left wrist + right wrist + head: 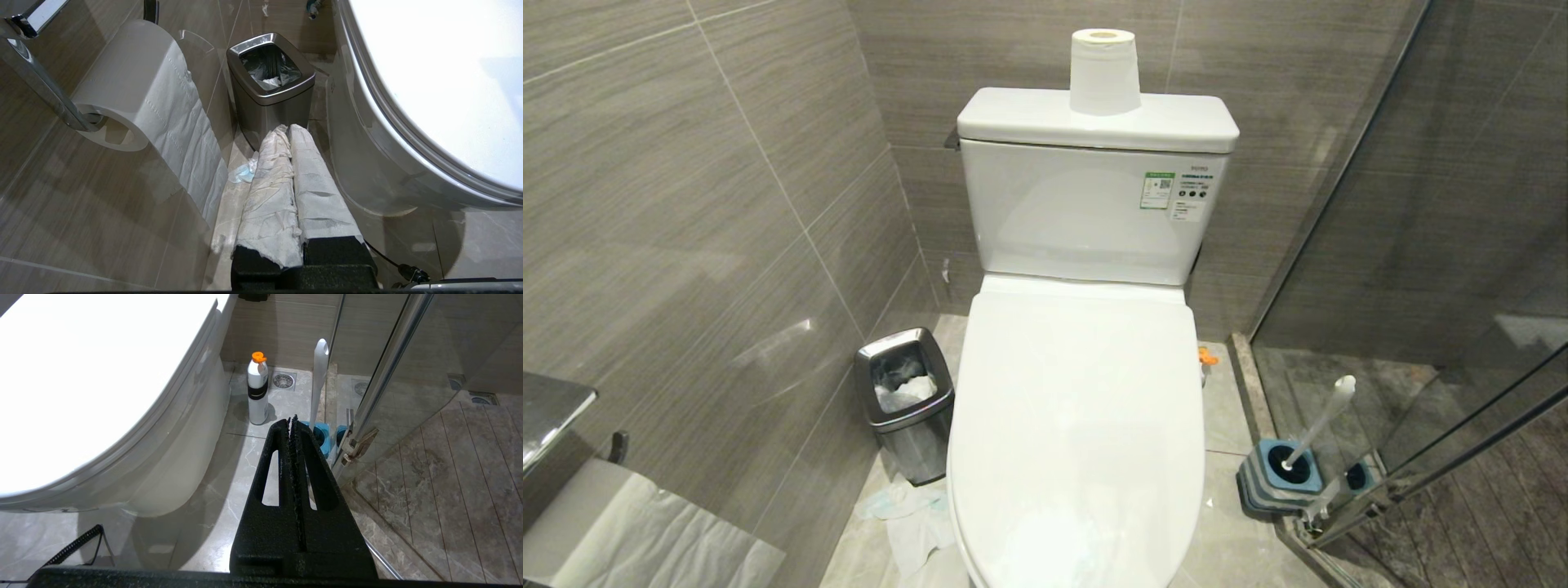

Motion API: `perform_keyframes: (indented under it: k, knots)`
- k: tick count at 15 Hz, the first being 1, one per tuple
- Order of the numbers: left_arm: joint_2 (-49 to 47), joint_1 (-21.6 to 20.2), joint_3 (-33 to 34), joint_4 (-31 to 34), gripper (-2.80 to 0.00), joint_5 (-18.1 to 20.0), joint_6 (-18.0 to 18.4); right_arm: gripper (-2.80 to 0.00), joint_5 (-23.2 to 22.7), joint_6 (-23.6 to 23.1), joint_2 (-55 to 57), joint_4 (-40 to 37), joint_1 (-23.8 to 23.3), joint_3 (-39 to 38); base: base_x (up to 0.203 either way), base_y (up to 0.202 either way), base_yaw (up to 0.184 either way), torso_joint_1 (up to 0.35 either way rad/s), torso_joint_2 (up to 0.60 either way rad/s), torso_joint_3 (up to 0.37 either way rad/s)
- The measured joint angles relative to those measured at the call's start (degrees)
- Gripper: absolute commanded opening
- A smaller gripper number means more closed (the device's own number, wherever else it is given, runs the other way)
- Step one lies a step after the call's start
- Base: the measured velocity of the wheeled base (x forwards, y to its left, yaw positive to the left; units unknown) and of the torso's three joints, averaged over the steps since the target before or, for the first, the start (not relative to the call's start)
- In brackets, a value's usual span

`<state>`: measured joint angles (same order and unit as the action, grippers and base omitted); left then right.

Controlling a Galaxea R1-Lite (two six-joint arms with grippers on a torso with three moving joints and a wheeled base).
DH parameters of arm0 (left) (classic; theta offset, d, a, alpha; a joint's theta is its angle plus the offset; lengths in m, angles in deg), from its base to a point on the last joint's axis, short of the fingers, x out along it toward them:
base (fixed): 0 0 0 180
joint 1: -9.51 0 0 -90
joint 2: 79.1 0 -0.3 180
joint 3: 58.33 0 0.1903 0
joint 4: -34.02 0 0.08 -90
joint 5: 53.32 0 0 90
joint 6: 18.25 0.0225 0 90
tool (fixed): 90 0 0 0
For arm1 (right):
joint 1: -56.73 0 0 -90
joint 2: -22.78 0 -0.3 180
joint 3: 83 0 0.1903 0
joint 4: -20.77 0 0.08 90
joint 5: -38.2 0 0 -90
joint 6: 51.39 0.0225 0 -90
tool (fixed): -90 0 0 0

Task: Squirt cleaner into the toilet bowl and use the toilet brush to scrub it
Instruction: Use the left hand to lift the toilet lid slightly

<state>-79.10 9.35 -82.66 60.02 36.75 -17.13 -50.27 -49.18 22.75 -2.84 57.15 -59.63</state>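
Note:
The white toilet bowl (1078, 425) stands in the middle with its lid down, so the basin is hidden. To its right the toilet brush (1325, 415) leans in a blue-and-grey holder (1282, 474); its white handle (318, 375) also rises just beyond my right gripper (292, 418), which is shut and empty. A white bottle with an orange cap (258, 390) stands on the floor by the toilet's base; this is the toilet cleaner. My left gripper (286, 128), its fingers wrapped in white tissue, is shut and empty, low beside the toilet's other flank. Neither arm appears in the head view.
A steel waste bin (905, 400) stands left of the toilet, with crumpled paper (907, 514) on the floor before it. A paper roll (1104, 72) sits on the tank. A wall-mounted roll (130, 94) hangs near the left gripper. A glass shower door (1421, 286) closes off the right.

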Motion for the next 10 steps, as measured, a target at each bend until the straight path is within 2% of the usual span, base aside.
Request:
perform_keyframes:
  k: [10]
  knots:
    - [0.0,0.12,0.0,0.04,-2.8,0.06,0.09,-2.8,0.03,0.09,0.0,0.0,0.0,0.0,0.0,0.0,0.0,0.0,0.0,0.0]
